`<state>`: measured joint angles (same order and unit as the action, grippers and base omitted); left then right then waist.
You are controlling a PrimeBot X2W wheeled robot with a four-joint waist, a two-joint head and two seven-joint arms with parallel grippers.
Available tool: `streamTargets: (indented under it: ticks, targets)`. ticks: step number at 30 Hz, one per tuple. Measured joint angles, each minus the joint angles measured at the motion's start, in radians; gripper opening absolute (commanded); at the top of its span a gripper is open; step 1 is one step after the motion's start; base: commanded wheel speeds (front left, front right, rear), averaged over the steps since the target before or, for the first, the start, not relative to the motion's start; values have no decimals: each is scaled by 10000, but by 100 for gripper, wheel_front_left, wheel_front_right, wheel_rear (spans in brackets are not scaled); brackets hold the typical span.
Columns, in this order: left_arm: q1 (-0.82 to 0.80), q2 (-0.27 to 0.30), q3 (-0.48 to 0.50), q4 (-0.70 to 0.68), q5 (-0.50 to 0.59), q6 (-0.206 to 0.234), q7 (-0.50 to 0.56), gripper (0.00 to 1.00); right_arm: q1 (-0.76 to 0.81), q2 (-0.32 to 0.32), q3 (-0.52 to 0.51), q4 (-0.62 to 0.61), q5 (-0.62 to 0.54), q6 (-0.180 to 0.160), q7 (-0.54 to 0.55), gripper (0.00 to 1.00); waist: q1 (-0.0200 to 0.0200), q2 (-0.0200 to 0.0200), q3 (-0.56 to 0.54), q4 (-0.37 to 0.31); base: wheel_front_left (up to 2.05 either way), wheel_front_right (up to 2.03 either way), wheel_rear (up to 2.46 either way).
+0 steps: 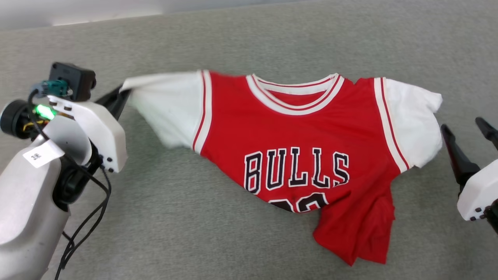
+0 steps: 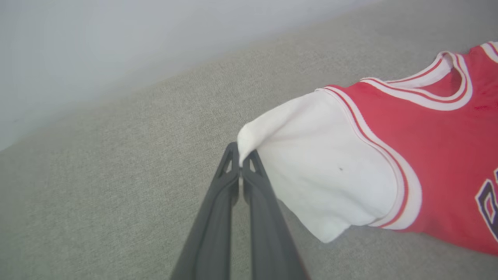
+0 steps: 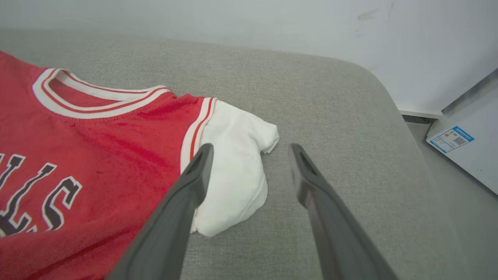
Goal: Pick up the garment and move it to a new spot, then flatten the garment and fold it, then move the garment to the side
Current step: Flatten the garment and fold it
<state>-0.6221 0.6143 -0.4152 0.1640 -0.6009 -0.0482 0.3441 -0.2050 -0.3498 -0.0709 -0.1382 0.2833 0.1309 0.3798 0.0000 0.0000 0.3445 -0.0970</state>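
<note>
The red Bulls garment [image 1: 303,132] lies face up on the grey fabric surface [image 1: 194,217], its lower hem crumpled. The left end effector [image 2: 241,163] is pinched together on the tip of one white sleeve [image 2: 323,167]. The right end effector [image 3: 251,149] stands apart just beside the other sleeve [image 3: 237,182]. It looks like the flattening step. Next, the right should close on its sleeve so both can pull the cloth taut.

The number on the garment [image 1: 303,128] is half tucked under; the right claw [image 1: 462,123] is edge-cropped.
</note>
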Motion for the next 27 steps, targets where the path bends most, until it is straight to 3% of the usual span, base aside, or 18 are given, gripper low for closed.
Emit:
streamTargets:
  ticks: [5, 9, 12, 19, 27]
  targets:
    - [221, -113, 150, -1214, 102, 224, -773, 0, -338, -892, 84, -251, 447, 2, 2192, 100, 0, 0, -42, 486, 0, 0, 0]
    - [551, -42, 207, -2247, 161, 426, -834, 0, -890, -1618, 27, 4, 416, 2, 3682, 100, 0, 0, 96, 877, 0, 0, 0]
    - [856, 58, 257, -3032, 161, 610, -773, 0, -1481, -1820, 102, 399, 389, 2, 4389, 100, 0, 0, 259, 1153, 0, 0, 0]
    - [1159, 132, 65, -4353, 472, 880, -667, 0, -2482, -2247, 635, 1802, -33, 2, 5214, 100, 0, 0, 679, 1822, 0, 0, 0]
    - [1480, -31, -297, -5254, 658, 1058, -744, 0, -2837, -2794, 1200, 3066, -35, 0, 5185, 100, 0, 0, 1063, 2470, 0, 0, 0]
